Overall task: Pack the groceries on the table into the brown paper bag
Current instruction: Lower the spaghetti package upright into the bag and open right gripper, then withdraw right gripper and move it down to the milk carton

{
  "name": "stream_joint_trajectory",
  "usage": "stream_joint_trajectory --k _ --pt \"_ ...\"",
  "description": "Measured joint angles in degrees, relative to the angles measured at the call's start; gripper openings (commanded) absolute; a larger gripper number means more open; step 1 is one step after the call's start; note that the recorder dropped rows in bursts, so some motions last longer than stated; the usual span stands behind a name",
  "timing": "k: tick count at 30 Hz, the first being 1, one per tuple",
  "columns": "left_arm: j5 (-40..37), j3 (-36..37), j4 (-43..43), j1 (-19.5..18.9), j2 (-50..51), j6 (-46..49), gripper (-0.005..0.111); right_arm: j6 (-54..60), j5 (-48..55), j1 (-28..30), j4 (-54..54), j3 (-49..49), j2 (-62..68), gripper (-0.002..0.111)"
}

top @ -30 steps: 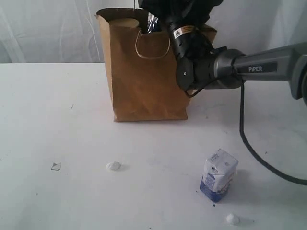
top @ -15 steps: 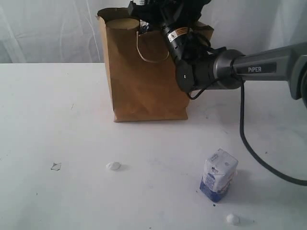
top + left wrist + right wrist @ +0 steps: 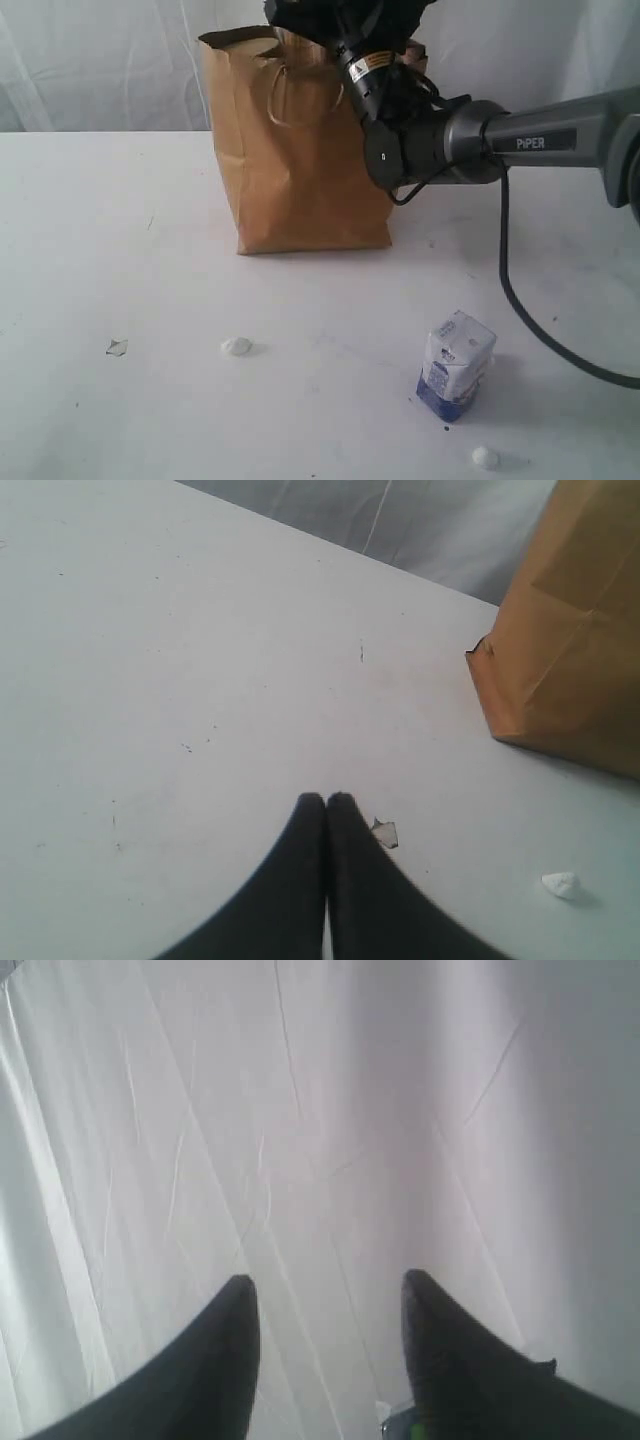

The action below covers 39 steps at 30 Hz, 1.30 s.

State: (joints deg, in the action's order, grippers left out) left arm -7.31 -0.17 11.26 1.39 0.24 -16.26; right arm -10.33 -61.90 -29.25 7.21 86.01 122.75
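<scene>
Since the right gripper (image 3: 327, 1280) hangs empty, jaws apart, over the bag (image 3: 300, 160), lift clear of its rim before seeking the carton (image 3: 455, 365) at the bag's five o'clock; the left gripper (image 3: 326, 802) is clenched.

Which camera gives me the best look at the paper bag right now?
The exterior view. It shows the brown paper bag upright on the table, front face mostly in view, with part of the top rim behind the right arm. The left wrist view catches only a lower corner. The right wrist view shows none of it, just white curtain.
</scene>
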Motion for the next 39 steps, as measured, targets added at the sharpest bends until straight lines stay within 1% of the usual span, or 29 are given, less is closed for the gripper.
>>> stream_joint_trajectory --k 10,13,17,21,23,27,29,31,33,34,37,39 --pt "0.00 0.00 0.00 0.00 0.00 0.00 0.000 -0.50 -4.48 0.00 -0.65 0.00 0.00 0.043" --pt "0.00 0.00 0.00 0.00 0.00 0.00 0.000 -1.22 -6.62 0.00 -3.58 0.00 0.00 0.043" --pt "0.00 0.00 0.00 0.00 0.00 0.00 0.000 -1.26 -7.04 0.00 -9.64 -0.57 -0.40 0.043" --pt "0.00 0.00 0.00 0.00 0.00 0.00 0.000 -0.91 -7.04 -0.12 -11.99 -2.25 -2.26 0.043" --pt "0.00 0.00 0.00 0.00 0.00 0.00 0.000 1.29 -7.04 -0.12 -11.99 -2.96 -3.70 0.043" --pt "0.00 0.00 0.00 0.00 0.00 0.00 0.000 9.43 -6.22 -0.12 -12.11 -3.35 -7.43 0.043" --pt "0.00 0.00 0.00 0.00 0.00 0.00 0.000 14.75 -1.02 -0.12 -12.11 -3.82 -10.52 0.043" --pt "0.00 0.00 0.00 0.00 0.00 0.00 0.000 23.25 7.65 -0.12 -12.24 -4.90 -13.93 0.043" --pt "0.00 0.00 0.00 0.00 0.00 0.00 0.000 30.28 20.70 -0.12 -12.14 -6.01 -17.84 0.043" --pt "0.00 0.00 0.00 0.00 0.00 0.00 0.000 31.91 26.50 -0.12 -12.12 -6.38 -19.49 0.043" --pt "0.00 0.00 0.00 0.00 0.00 0.00 0.000 34.55 47.60 -0.12 -11.18 -6.81 -25.72 0.043" --pt "0.00 0.00 0.00 0.00 0.00 0.00 0.000 35.25 58.26 0.13 -10.65 -7.02 -30.37 0.043"
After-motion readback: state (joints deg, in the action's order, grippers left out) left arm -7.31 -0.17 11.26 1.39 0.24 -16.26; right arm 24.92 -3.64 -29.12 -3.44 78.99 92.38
